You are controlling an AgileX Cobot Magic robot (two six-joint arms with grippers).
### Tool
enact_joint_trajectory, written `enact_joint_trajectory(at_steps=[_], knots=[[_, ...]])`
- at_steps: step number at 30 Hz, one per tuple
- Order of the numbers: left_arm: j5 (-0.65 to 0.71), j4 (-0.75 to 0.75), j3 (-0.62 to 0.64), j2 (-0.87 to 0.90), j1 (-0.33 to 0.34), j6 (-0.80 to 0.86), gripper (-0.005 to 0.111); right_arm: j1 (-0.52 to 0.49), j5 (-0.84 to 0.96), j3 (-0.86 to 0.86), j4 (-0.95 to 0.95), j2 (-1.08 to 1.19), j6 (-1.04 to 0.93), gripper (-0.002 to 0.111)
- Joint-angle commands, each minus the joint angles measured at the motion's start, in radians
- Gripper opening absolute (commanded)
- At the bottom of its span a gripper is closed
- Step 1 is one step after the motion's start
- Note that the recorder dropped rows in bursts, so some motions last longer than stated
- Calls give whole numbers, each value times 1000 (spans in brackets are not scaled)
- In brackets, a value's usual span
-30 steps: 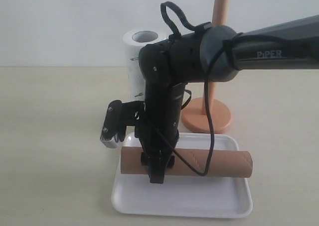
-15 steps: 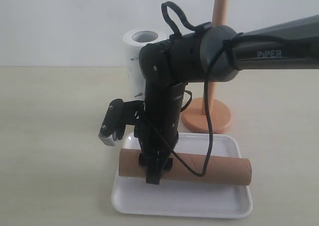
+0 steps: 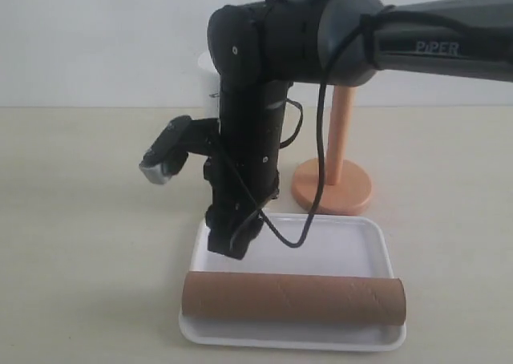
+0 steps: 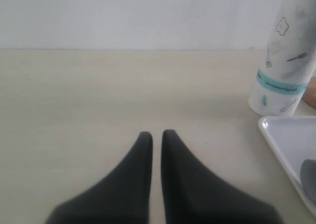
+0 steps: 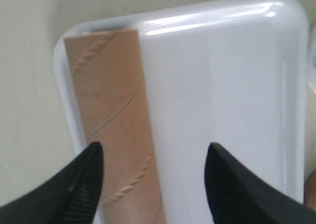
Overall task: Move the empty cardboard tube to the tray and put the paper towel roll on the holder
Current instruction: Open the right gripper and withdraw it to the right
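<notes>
Tube (image 3: pixel 292 297) lying across tray's (image 3: pixel 353 240) six o'clock part.
Right fingers (image 3: pixel 228 242) wide, empty; left fingers (image 4: pixel 147 142) pressed together, empty; my bump could roll it off.

In the exterior view the right arm (image 3: pixel 304 35) hid all but a white sliver of the paper towel roll (image 3: pixel 205 75) and the upper dowel of the holder (image 3: pixel 340 139), while the left wrist view cut off the roll's top, most of the tray (image 4: pixel 284 140) and an unidentifiable blurred grey shape (image 4: pixel 309 177).
</notes>
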Motion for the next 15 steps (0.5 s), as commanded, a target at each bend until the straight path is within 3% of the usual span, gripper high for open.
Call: enact_joint_trajectory(at_steps=[1,2,9,15], knots=[[-1,0,3,-3,3,3,6,-5,18,-39,6,-10,87,11],[-1,0,3,-3,3,3,6,-5,18,-39,6,-11,82,0],[-1,0,3,-3,3,3,6,-5,18,-33,17,-58,86,1],[-1,0,3,-3,3,3,6,-5,18,94,20,-263,92,1]])
